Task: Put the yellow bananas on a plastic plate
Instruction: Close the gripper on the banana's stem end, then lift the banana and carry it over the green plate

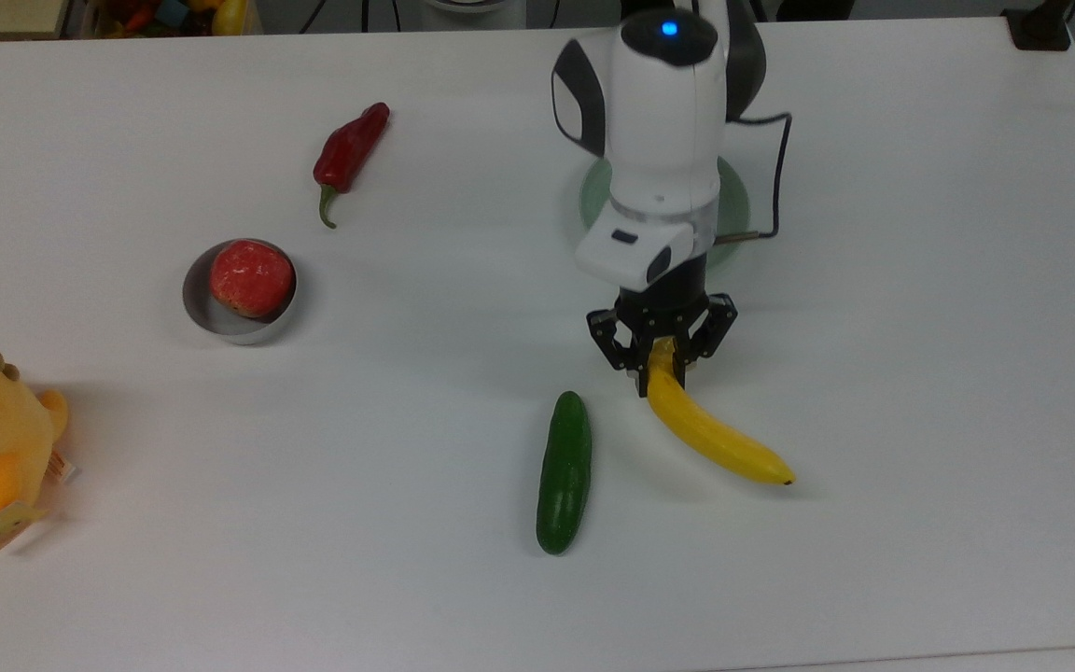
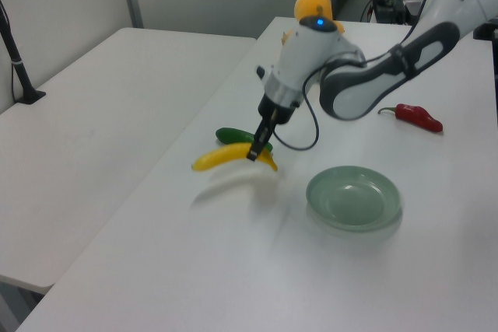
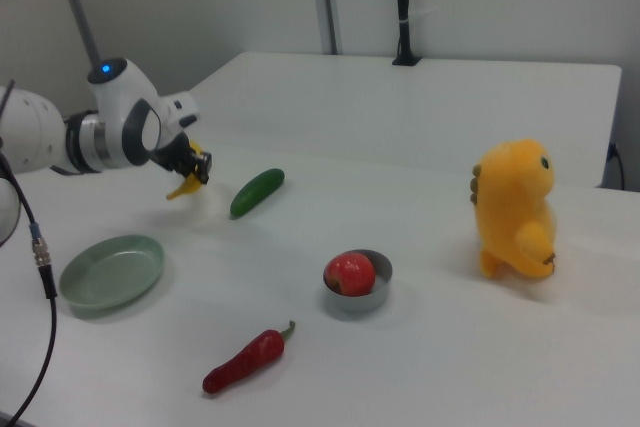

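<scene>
banana [image 1: 711, 431] end between closed jaws

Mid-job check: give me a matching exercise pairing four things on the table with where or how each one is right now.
Things:
1. banana
2. plate
3. red fruit
4. cucumber

States:
A. lying flat on the table
B. inside the round metal tin
C. empty
D. gripped at one end by the gripper, off the table

Pairs: 1-D, 2-C, 3-B, 4-A
</scene>
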Robot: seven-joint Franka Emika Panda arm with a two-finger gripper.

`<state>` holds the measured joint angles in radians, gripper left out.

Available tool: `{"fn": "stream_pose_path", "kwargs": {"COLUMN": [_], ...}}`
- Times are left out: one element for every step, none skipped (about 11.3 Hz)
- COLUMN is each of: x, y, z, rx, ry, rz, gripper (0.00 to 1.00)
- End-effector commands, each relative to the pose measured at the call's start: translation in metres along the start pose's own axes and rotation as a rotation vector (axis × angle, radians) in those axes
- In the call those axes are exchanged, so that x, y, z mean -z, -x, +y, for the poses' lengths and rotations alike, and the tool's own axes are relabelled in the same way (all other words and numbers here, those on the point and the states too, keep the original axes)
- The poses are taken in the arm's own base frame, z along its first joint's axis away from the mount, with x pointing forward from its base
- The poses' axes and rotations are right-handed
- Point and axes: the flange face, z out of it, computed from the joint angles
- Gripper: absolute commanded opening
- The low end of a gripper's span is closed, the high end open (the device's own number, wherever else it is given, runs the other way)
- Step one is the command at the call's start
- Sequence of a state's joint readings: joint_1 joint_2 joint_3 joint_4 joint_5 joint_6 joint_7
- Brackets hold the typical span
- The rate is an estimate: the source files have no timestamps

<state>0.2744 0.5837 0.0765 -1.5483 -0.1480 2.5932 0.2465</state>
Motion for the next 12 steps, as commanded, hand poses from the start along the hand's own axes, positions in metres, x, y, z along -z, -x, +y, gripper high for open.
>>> {"fn": "stream_pose_path", "kwargs": {"x": [0.089,0.110,0.128,0.150,0.172,0.191,0.205,0.219,0.226,0.225,0.216,0.199], "y": [-0.003,-0.002,0.001,0.004,0.010,0.017,0.026,0.040,0.056,0.074,0.089,0.109], "z": [0.019,0.021,0.022,0.028,0.043,0.047,0.050,0.056,0.057,0.053,0.050,0.042], "rx": [-0.038,-0.042,-0.051,-0.083,-0.143,-0.162,-0.166,-0.169,-0.170,-0.162,-0.164,-0.159], "ry": [0.041,0.057,0.069,0.062,0.031,0.020,0.033,0.047,0.056,0.066,0.075,0.087], "rz": [-0.050,-0.092,-0.140,-0.195,-0.264,-0.324,-0.387,-0.446,-0.499,-0.550,-0.596,-0.644], "gripper": [0.00,0.00,0.00,0.00,0.00,0.00,0.00,0.00,0.00,0.00,0.00,0.00]}}
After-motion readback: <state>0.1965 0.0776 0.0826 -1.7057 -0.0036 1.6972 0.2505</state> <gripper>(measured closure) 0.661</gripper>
